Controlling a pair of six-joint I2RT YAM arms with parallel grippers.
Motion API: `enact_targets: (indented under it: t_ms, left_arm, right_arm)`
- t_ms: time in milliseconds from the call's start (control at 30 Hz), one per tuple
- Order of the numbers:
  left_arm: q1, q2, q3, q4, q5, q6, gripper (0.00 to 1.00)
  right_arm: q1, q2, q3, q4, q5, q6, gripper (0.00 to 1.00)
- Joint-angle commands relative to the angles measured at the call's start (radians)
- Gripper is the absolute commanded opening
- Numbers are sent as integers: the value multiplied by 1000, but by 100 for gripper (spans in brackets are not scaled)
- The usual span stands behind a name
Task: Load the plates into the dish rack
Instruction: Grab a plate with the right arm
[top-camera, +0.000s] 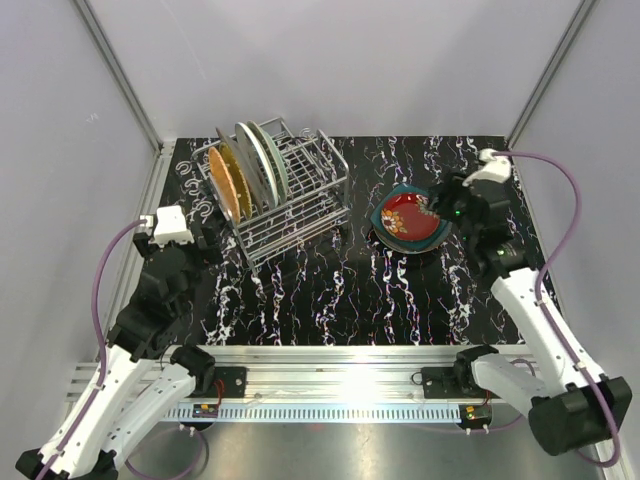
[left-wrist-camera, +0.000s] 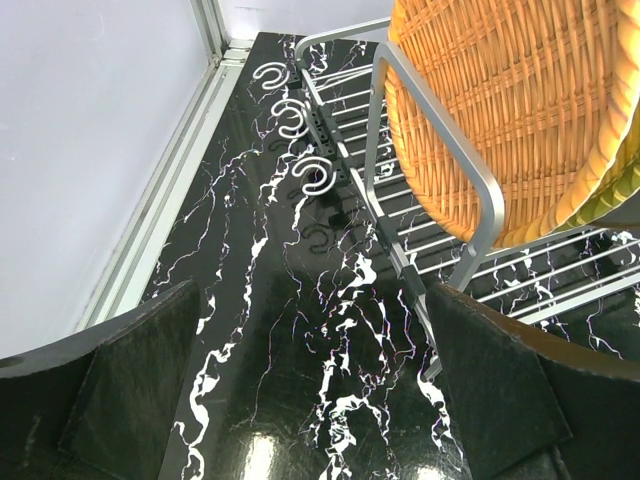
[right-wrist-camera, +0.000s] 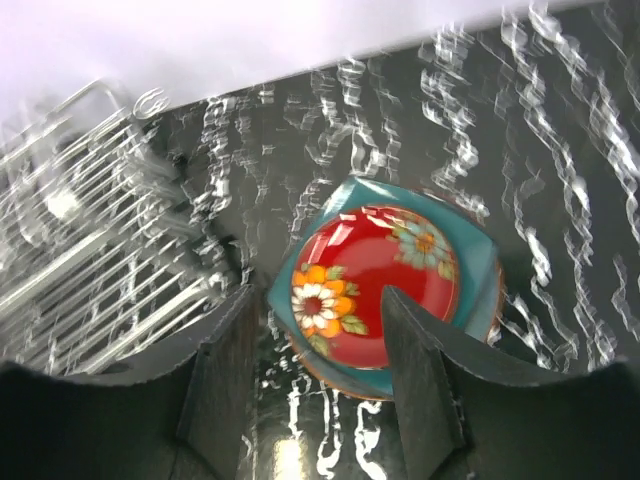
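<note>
An orange woven plate (left-wrist-camera: 510, 100) fills the upper right of the frame, standing on edge in the silver dish rack (left-wrist-camera: 481, 200) behind its looped rail. Three white hooks (left-wrist-camera: 293, 118) sit at upper centre, just beside the rack. Dark fingers (left-wrist-camera: 130, 380) stand wide apart at the lower corners, with the black marbled surface (left-wrist-camera: 290, 330) between them.

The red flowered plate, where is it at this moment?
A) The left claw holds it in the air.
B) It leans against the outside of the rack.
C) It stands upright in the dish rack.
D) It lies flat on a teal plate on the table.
D: the red flowered plate lies flat on the teal plate on the table, to the right of the dish rack and apart from it.
</note>
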Motion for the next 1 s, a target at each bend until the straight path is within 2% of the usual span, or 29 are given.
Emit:
enact_targets:
  t_ms: [0, 167, 267, 967]
  left_arm:
    - [5, -18, 1, 28, -13, 4, 99]
    - [5, -37, -2, 31, -5, 3, 99]
    - [5, -37, 2, 31, 7, 1, 99]
    - [5, -86, 4, 39, 81, -14, 99]
  right_arm:
    - [-208, -9, -80, 28, -270, 248, 59]
    - [-423, 69, -187, 158, -565, 422, 56]
    - [-487, 129, -223, 251, -638, 485, 54]
    - [-497, 393, -183, 270, -595, 437, 51]
